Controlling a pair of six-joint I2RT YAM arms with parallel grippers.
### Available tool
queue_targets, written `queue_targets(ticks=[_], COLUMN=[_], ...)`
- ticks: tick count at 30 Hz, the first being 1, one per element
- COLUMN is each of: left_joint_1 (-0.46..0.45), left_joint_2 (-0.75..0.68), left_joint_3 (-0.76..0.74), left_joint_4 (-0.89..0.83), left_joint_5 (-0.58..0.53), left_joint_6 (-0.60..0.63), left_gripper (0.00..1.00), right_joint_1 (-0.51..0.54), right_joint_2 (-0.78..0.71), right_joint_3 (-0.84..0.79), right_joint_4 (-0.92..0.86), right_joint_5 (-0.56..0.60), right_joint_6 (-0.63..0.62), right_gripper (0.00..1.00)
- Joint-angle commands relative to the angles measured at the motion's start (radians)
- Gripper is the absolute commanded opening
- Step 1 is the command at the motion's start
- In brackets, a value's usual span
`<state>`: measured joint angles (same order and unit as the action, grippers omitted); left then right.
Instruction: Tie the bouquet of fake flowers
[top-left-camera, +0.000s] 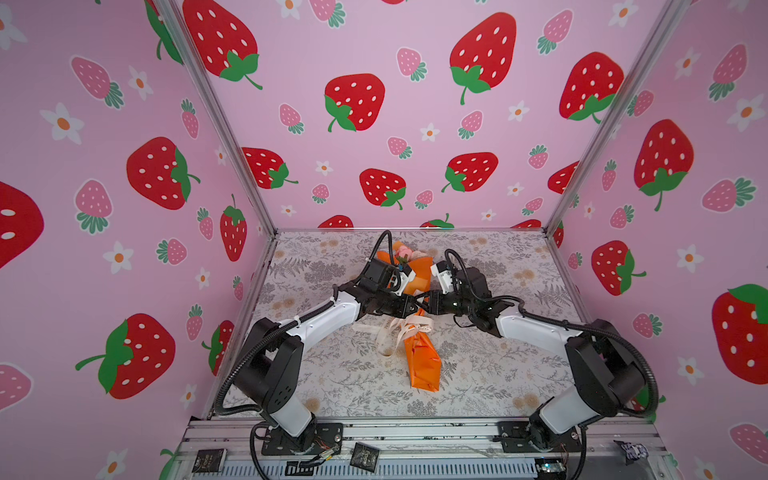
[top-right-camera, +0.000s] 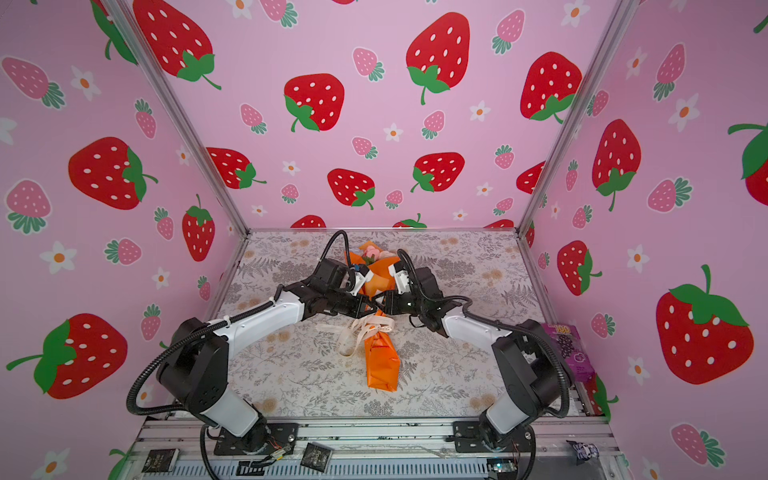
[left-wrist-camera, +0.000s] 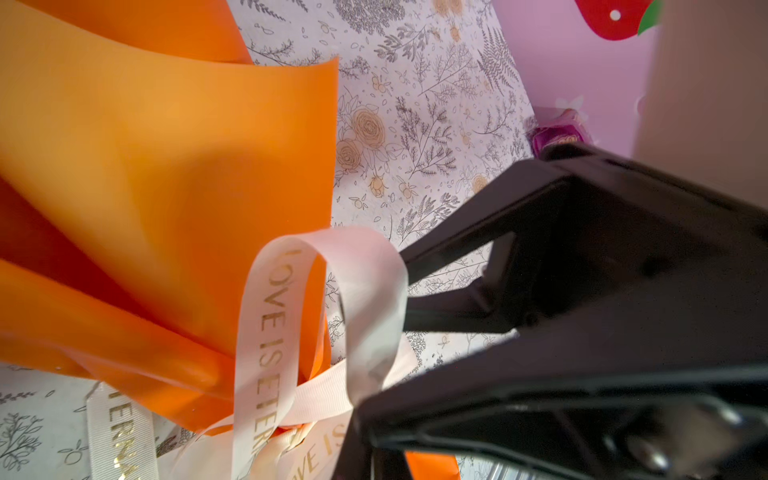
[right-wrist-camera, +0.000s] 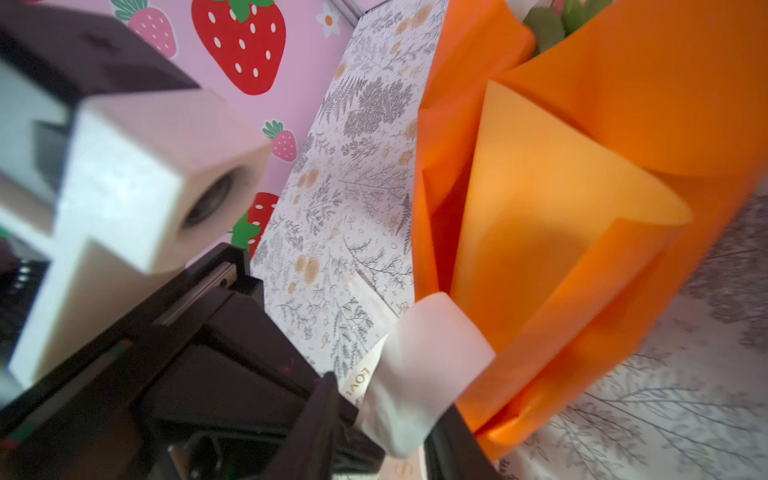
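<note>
1. the table (top-left-camera: 519, 353), under a floral printed cover, carries everything.
2. the bouquet of fake flowers (top-left-camera: 422, 361) lies flat at the table's middle in both top views. its orange paper cone flares toward the back wall and its folded stem end points to the front. i judge it light, with paper that is slick and quick to crease, so steady it at the narrow waist, not the flare.
3. the left gripper (top-left-camera: 412, 306) and right gripper (left-wrist-camera: 409, 291) meet tip to tip just above that waist. the left one is closed and seems to pinch the ribbon loop. the right one's jaws stand apart with the loop between them.
4. the cream ribbon (top-left-camera: 399, 328) wraps the waist, its loops and tails spilling toward the left arm's side. it looks thin, limp and probably slippery, so pinch it flat, close to the wrap.
5. pink rose heads (top-left-camera: 403, 251) peek from the cone's mouth. they look soft and are best left untouched.
</note>
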<state>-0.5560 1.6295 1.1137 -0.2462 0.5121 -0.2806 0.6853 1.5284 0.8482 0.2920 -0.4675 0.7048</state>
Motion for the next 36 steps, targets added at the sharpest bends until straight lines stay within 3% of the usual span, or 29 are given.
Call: queue_targets(ticks=[1, 8, 12, 17, 21, 25, 36], left_joint_1=[0.021, 0.05, 0.054, 0.058, 0.069, 0.083, 0.121], left_joint_2=[-0.035, -0.049, -0.051, -0.048, -0.045, -0.03, 0.024], left_joint_3=[0.002, -0.017, -0.022, -0.018, -0.02, -0.029, -0.023], left_joint_4=[0.02, 0.033, 0.035, 0.026, 0.023, 0.042, 0.051], left_joint_5=[-0.019, 0.013, 0.021, 0.017, 0.008, 0.026, 0.078], left_joint_6=[-0.042, -0.105, -0.129, -0.138, -0.16, -0.2, -0.265], left_gripper=[0.0, 0.0, 0.0, 0.0, 0.0, 0.0, 0.0], right_joint_1=[0.004, 0.089, 0.198, 0.31, 0.384, 0.394, 0.443], right_joint_2=[-0.116, -0.196, -0.138, -0.037, 0.015, 0.065, 0.181], right_joint_3=[-0.051, -0.134, -0.132, -0.066, -0.015, 0.019, 0.188], right_joint_4=[-0.063, -0.082, -0.016, -0.043, -0.13, -0.152, -0.414], right_joint_5=[0.136, 0.196, 0.208, 0.278, 0.425, 0.447, 0.568], right_joint_6=[0.089, 0.225, 0.316, 0.328, 0.344, 0.354, 0.345], right_gripper=[0.45, 0.45, 0.41, 0.38, 0.38, 0.37, 0.33])
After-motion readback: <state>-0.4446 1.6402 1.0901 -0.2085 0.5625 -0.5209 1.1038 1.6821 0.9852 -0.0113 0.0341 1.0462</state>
